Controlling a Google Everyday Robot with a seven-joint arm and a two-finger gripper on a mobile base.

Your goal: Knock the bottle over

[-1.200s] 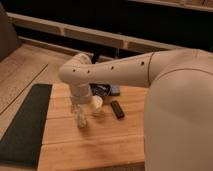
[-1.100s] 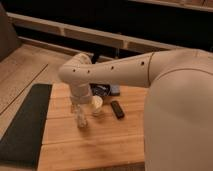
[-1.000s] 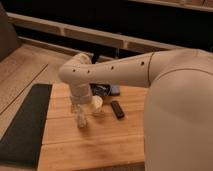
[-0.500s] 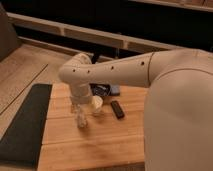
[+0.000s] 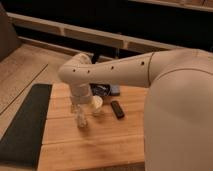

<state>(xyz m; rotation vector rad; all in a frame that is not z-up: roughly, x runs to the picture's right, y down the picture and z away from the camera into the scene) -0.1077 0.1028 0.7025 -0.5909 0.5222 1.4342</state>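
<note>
The small clear bottle stands upright on the wooden table, left of the cream cup. My gripper hangs straight down from the white arm and sits part open, well above the table. The gripper's fingers blend with the bottle and the arm's wrist hides much of them. A flat black remote-like bar lies right of the cup.
A dark round object and a dark flat item lie behind the cup. A black mat covers the table's left side. My large white arm body fills the right. A dark shelf wall runs behind.
</note>
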